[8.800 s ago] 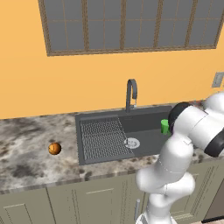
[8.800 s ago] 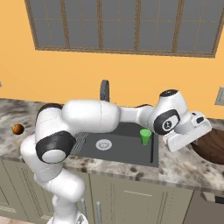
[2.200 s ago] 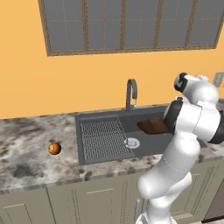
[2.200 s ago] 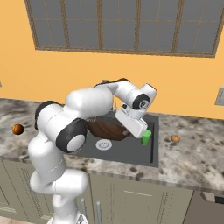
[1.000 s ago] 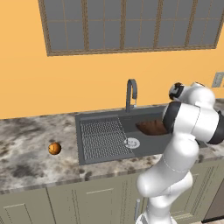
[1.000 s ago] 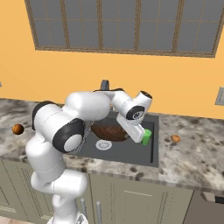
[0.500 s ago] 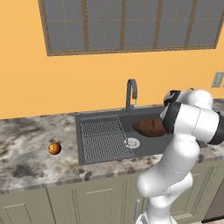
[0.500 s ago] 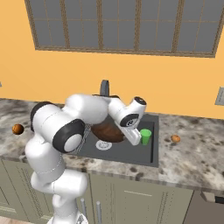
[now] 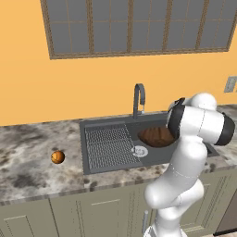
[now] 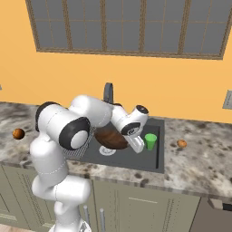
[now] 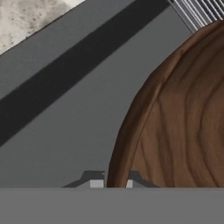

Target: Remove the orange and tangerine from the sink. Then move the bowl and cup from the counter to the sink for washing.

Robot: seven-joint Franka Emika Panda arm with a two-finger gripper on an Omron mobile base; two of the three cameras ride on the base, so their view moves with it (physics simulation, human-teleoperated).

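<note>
You have the gripper (image 11: pixel 112 183) down inside the sink (image 9: pixel 92 127), its two finger tips set on either side of the wooden bowl's (image 11: pixel 183 127) rim, one outside the wall and one inside, so it is clamped on that rim. In the left base view the bowl (image 9: pixel 157 136) sits in the right half of the basin, just right of the round silver drain (image 9: pixel 139 150) and in front of the curved dark faucet (image 9: pixel 138 98); the arm's white elbow covers the bowl's right edge. From the right base view the bowl (image 10: pixel 110 136) shows tilted, with the hand (image 10: pixel 135 144) at its right edge.

Mind the green cup (image 10: pixel 150 141): it stands upright in the right end of the sink (image 10: pixel 149 164), just beside the hand and near the bowl's rim. The ribbed draining grid (image 9: pixel 109 146) takes up the left half of the basin, and its bars (image 11: pixel 205 11) show past the bowl's far edge in the hand view.

Both fruits lie on the marbled counter (image 9: pixel 28 162). One orange fruit (image 9: pixel 57 157) rests well left of the sink; in the right base view it (image 10: pixel 18 133) sits at the far left. The other orange fruit (image 10: pixel 181 143) lies on the counter (image 10: pixel 199 163) just right of the sink. You cannot tell which is the orange and which the tangerine.

A window (image 9: pixel 139 25) spans the orange wall (image 9: pixel 69 92) behind the faucet.
</note>
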